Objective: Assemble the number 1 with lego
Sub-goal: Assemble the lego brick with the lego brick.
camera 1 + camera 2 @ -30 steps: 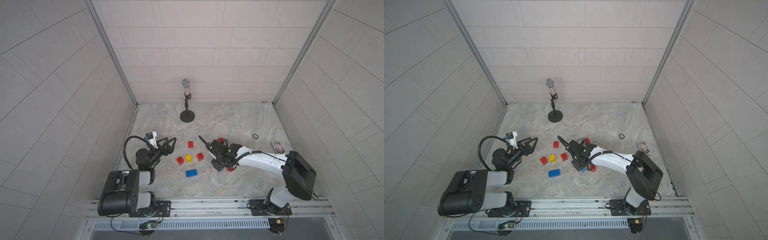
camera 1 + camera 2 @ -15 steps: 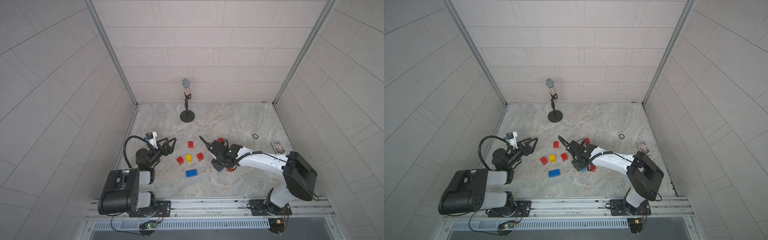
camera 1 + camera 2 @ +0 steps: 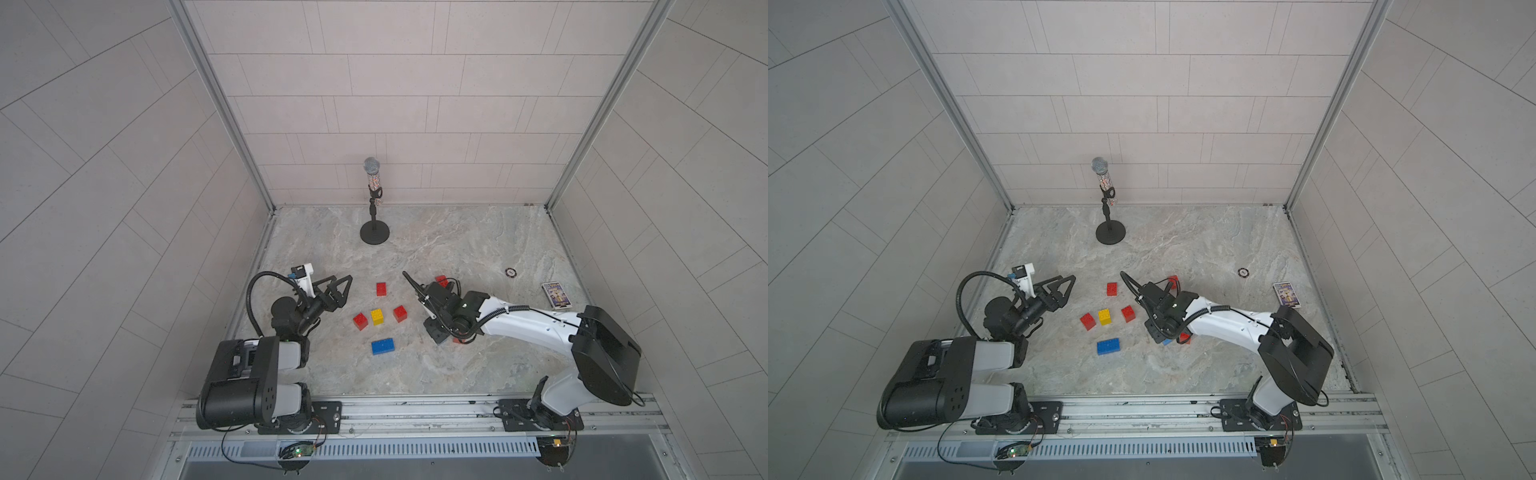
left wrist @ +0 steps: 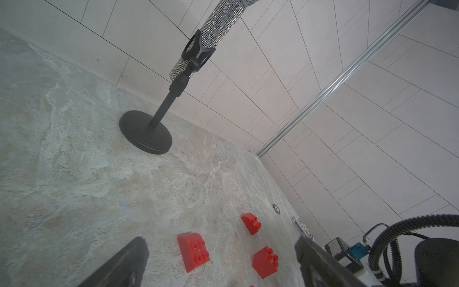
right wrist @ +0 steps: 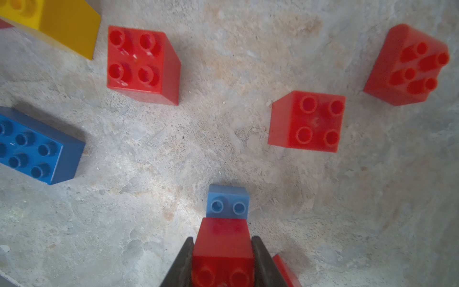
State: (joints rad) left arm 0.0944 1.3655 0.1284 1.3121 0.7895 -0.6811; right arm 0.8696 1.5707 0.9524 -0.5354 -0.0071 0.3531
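Left end effector point(image 3: 341, 291) hangs spread wide, idle beside the loose lego point(image 3: 377, 316) on the tabletop point(image 3: 457, 249). The right arm has budged slightly this past second. Right end effector point(image 5: 222, 240) stays pinched on a red brick point(image 5: 223, 268) atop the light blue brick point(image 5: 227, 203), probably seating it; the 1 is barely begun.

Marble tabletop point(image 3: 457, 249): lego bricks point(image 3: 381, 289), mic stand point(image 3: 374, 233), card box point(image 3: 557, 295), ring point(image 3: 509, 272).

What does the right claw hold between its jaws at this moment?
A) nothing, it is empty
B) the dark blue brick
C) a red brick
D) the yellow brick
C: in the right wrist view the right claw is shut on a red brick, one jaw on each side, and a light blue brick shows just past it.
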